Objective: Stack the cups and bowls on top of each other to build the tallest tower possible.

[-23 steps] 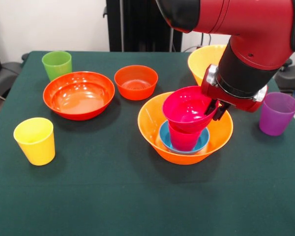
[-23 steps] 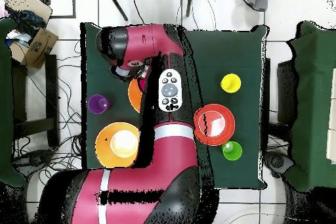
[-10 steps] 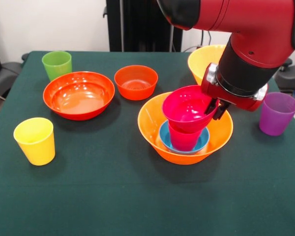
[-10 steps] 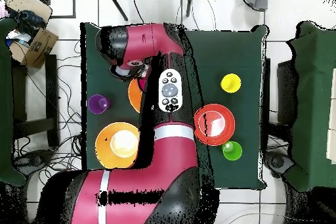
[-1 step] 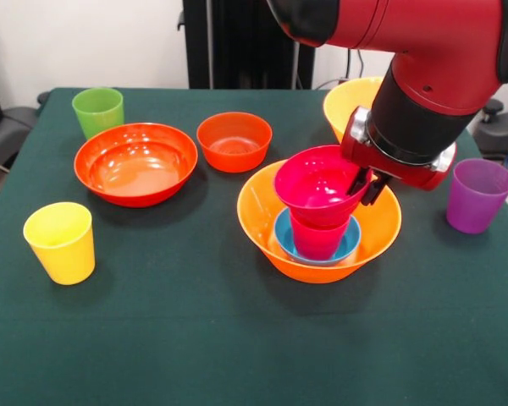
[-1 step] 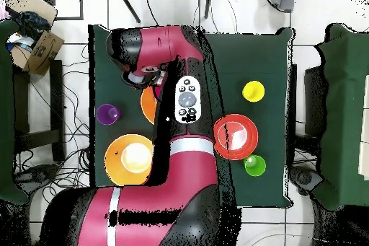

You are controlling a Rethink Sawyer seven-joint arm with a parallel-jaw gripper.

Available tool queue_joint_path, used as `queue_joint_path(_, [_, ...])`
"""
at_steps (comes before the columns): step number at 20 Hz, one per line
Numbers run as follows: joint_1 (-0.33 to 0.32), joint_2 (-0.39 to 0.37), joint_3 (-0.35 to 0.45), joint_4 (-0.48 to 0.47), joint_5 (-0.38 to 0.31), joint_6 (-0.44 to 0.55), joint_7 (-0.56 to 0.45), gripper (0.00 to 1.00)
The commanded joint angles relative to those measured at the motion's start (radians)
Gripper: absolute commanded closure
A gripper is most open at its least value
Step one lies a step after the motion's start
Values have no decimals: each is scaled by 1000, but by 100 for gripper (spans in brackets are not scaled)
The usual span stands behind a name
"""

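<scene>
We see the black fingers pinching the right rim of a glossy magenta plastic bowl, tilted atop a crimson-pink cup, in a small blue bowl, inside a large orange bowl, right of centre on the green table

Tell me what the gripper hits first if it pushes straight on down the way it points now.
The gripper points down at the right rim of the magenta bowl, so it would likely drive into that bowl's wall first. Below sit the crimson cup, blue bowl and large orange bowl. Depth is uncertain.
</scene>
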Motion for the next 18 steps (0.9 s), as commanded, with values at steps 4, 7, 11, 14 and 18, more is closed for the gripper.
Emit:
queue_joint_path(4, [10, 21, 25, 85, -102, -38, -169, 100])
queue_joint_path(7, [7, 19, 24, 99, -103, -59, -169, 100])
queue_joint_path(11, [4, 20, 21, 108, -108, -75, -172, 100])
queue_joint_path(14, [3, 21, 21, 113, -109, -84, -174, 100])
queue_joint_path(18, [7, 26, 18, 115, -109, -98, -165, 100])
